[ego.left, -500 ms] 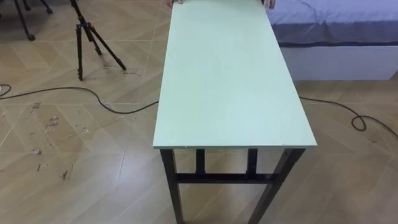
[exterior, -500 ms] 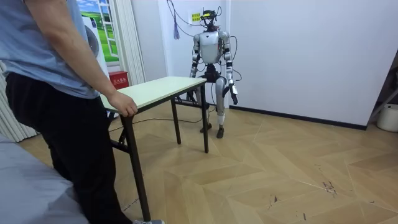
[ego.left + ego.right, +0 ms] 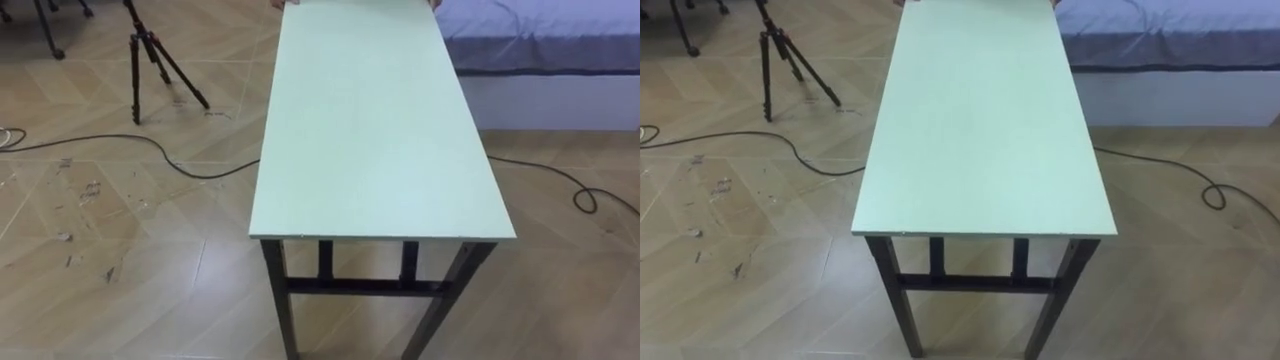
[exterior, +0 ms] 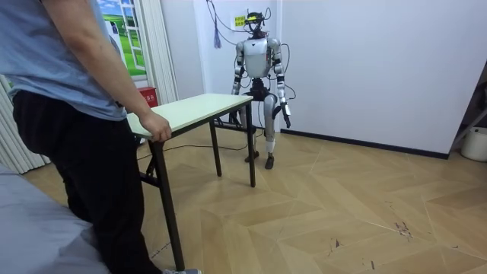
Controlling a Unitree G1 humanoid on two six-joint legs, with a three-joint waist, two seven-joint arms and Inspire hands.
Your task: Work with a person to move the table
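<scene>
Herringbone wooden floor (image 3: 120, 230), scuffed in places on the robot's left. On it stands the counter (image 3: 370, 130), a long pale-green top on a black metal frame. It runs lengthwise away from the robot towards a person (image 4: 68, 114) in a blue shirt and dark trousers at the opposite short end. In the room view the person's hand (image 4: 157, 129) is curled over that end's corner, and in the eye views fingertips show at both far corners of the top. A bed (image 3: 545, 45) with a grey-blue cover and white base lies just beside the counter's far right side. The robot stands upright at its own short end, arms hanging. Its left hand (image 4: 287, 116) is beside its thigh and clear of the counter, and its right hand (image 4: 235, 113) is low behind the counter's corner. The left hand is open; whether the right hand is released or clenched cannot be told. A black tripod (image 3: 150, 50) stands to the far left. A dark cable (image 3: 150, 142) snakes across the floor towards the counter. A red placard (image 4: 144, 97) sits by the curtain, its print too small to read.
</scene>
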